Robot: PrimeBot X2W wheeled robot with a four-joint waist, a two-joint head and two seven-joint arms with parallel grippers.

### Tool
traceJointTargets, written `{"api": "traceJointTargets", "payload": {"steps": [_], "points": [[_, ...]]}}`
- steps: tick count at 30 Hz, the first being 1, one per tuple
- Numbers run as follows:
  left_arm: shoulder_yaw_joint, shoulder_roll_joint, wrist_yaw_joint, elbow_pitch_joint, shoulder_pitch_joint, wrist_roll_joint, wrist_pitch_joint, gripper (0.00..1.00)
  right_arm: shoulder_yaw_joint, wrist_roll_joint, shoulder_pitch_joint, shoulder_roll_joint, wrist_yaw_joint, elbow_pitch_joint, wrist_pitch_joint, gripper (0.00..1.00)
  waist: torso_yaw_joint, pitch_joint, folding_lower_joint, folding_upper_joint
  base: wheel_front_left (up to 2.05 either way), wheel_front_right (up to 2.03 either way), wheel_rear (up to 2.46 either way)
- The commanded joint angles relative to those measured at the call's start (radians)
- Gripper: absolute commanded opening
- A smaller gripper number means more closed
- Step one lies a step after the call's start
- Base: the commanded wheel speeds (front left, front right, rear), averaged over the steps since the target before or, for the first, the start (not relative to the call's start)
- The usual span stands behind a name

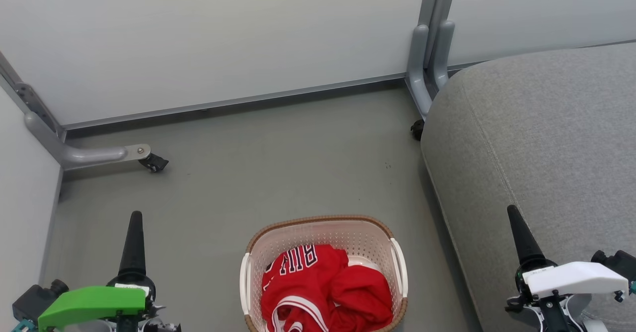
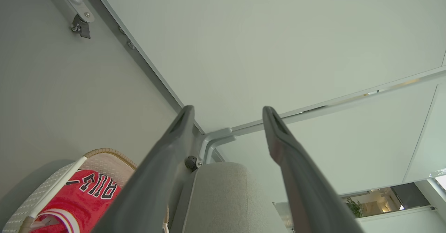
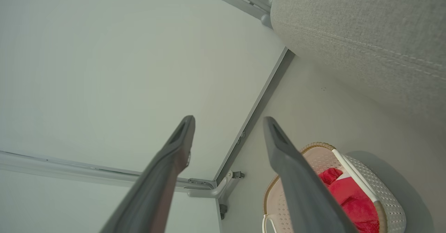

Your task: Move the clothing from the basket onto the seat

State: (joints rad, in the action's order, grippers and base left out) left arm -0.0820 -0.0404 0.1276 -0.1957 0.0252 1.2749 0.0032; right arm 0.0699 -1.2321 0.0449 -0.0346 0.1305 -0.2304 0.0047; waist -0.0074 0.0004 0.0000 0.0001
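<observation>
Fingers wide apart and empty, the left gripper (image 2: 228, 110) and right gripper (image 3: 228, 119) flank the cream perforated plastic basket (image 1: 318, 219) holding crumpled red basketball clothing (image 1: 323, 292); a deep pinch at the heap's crest should best lift it toward the grey fabric seat (image 1: 541, 138).

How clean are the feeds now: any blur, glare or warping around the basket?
Head view: even light, no glare, clothing and basket sharp, faint shadow beside the seat. Left wrist view: wide-angle stretch, jaws loom soft. Right wrist view: same stretch, soft basket shadow on the floor.

grey floor (image 1: 278, 173), basket (image 1: 321, 218) on it
</observation>
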Motion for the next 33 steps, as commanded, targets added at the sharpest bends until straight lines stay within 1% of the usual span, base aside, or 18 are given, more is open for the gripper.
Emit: {"api": "traceJointTargets", "payload": {"steps": [1,7,11,18,22,33], "points": [[-0.001,-0.006,0.001,0.027,0.0,-0.053,-0.011,1.0,-0.011,0.052,0.0,-0.008,0.0,0.026,-0.012,1.0,-0.001,-0.001,0.0,-0.0001,0.0,0.0,0.0],[0.019,-0.006,-0.018,0.058,-0.017,-0.195,-0.034,1.0,-0.056,0.203,-0.009,-0.009,0.0,0.051,-0.036,1.0,-0.004,-0.007,0.0,-0.0001,0.0,0.0,0.0],[0.032,-0.007,-0.038,0.073,-0.031,-0.259,-0.049,1.0,-0.072,0.283,-0.021,-0.01,0.0,0.063,-0.05,1.0,-0.007,-0.013,0.0,-0.0001,0.0,0.0,0.0],[0.045,-0.007,-0.049,0.089,-0.05,-0.384,-0.073,1.0,-0.102,0.398,-0.029,-0.011,0.0,0.076,-0.074,1.0,-0.01,-0.021,0.0,-0.0001,0.0,0.0,0.0],[0.057,-0.008,-0.067,0.097,-0.059,-0.462,-0.087,1.0,-0.114,0.456,-0.038,-0.011,0.0,0.081,-0.088,1.0,-0.011,-0.025,0.0,-0.0001,0.0,0.0,0.0],[0.083,-0.009,-0.079,0.122,-0.084,-0.609,-0.12,1.0,-0.136,0.604,-0.053,-0.013,0.0,0.091,-0.121,1.0,-0.011,-0.034,0.0,-0.0001,0.0,0.0,0.0]]}}
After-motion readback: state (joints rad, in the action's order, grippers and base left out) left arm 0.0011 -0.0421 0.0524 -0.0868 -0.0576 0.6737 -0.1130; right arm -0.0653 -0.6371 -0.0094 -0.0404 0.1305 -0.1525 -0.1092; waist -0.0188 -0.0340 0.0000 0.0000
